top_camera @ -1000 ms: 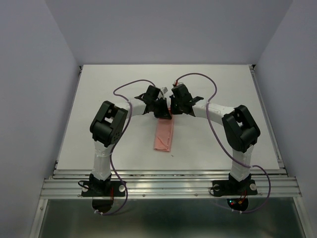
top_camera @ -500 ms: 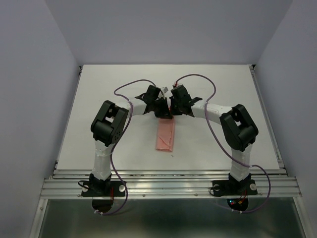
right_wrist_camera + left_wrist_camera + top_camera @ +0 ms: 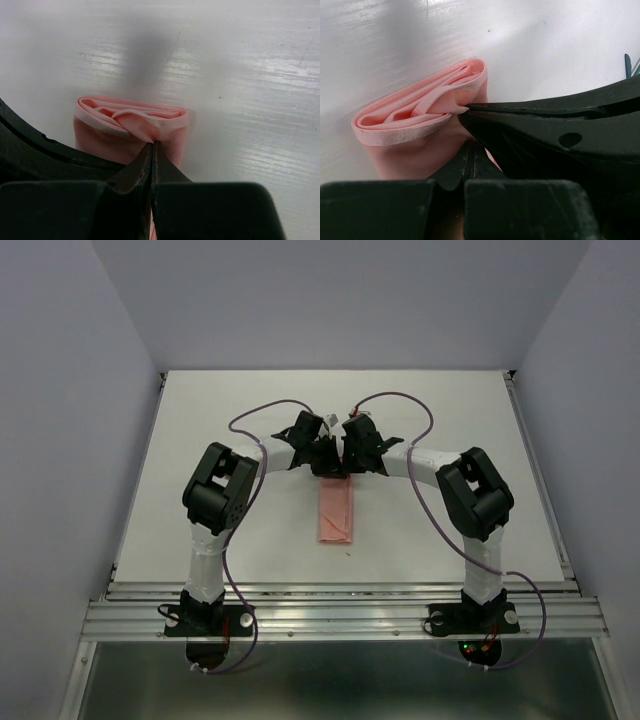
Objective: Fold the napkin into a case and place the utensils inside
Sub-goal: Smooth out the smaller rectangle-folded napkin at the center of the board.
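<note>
The napkin (image 3: 335,513) lies mid-table as a narrow salmon-pink layered strip, running from the grippers toward the arm bases. Both grippers meet over its far end. My left gripper (image 3: 326,462) is shut on that end; in the left wrist view its tips (image 3: 470,145) pinch the cloth below the open layered mouth (image 3: 415,112). My right gripper (image 3: 346,462) is shut on a top layer, which bunches at its tips (image 3: 152,144) in the right wrist view. A dark-teal sliver (image 3: 627,64), probably a utensil, shows at the left wrist view's right edge. No utensils show in the top view.
Purple cables (image 3: 245,420) loop from both wrists over the white table (image 3: 200,410). The right gripper's black body (image 3: 560,135) crosses close in front of the left wrist camera. Metal rails (image 3: 340,615) line the near edge and grey walls enclose the table.
The strip's near end has swung slightly right, so it now lies straight toward the arm bases. The right arm has shifted a little left. Both grippers stay shut at the far end.
</note>
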Robot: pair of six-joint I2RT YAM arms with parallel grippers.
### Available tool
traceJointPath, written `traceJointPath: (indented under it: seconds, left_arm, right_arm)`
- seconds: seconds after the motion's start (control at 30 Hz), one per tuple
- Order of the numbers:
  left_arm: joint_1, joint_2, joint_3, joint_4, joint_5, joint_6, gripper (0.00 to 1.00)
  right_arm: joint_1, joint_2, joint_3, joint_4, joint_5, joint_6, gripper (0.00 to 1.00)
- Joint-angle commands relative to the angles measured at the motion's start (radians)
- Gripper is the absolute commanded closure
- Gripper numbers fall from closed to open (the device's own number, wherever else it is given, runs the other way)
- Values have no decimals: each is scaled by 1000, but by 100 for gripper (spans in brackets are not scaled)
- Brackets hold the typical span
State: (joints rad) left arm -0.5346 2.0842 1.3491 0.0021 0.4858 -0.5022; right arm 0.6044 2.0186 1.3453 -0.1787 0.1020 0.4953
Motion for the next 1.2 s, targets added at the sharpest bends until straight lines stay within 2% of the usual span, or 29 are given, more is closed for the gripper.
traceJointPath:
  seconds: [0.0, 0.17, 0.43, 0.63, 1.17]
  left_arm:
    - [-1, -101, 2, -36, -18, 11, 100]
    - [39, -153, -33, -56, -44, 33, 100]
    - [85, -153, -25, -59, -39, 48, 100]
    - [96, -101, 13, -57, -90, 27, 100]
    - [84, 10, 76, -53, -79, 5, 100]
  right_arm:
    - [24, 51, -3, -41, 7, 28, 99]
    - [24, 40, -6, -39, -1, 23, 99]
    - [24, 35, 6, -38, -18, 28, 99]
    - [24, 25, 3, -39, -24, 32, 99]
    - [24, -20, 15, -41, -30, 31, 99]
